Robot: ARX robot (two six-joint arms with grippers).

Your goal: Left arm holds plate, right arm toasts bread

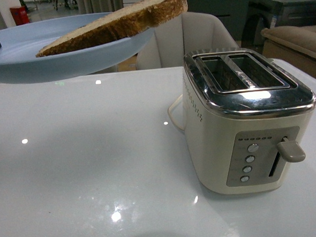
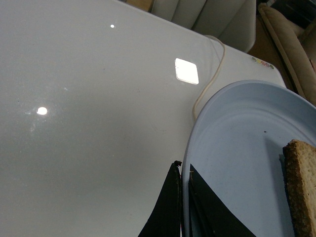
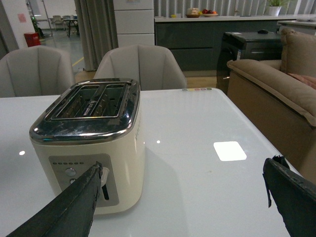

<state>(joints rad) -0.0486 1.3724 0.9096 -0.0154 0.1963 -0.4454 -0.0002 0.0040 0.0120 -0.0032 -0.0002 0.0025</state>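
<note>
Over table point(image 1: 97, 170) | left gripper point(image 2: 182, 170) pinching plate point(image 2: 237, 128) rim, mostly cropped | right gripper point(image 3: 182, 170) wide

Front, right wrist views near toaster point(image 1: 249, 118); left wrist down over plate point(image 2: 237, 148), table point(image 2: 98, 123).

Brown bread point(image 1: 121, 21) slice lies tilted on raised pale-blue plate point(image 1: 63, 60).

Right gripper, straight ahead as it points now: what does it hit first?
Probably the toaster: one finger of the open right gripper overlaps its control panel. Between the fingers toaster and table show; depth unclear.
</note>
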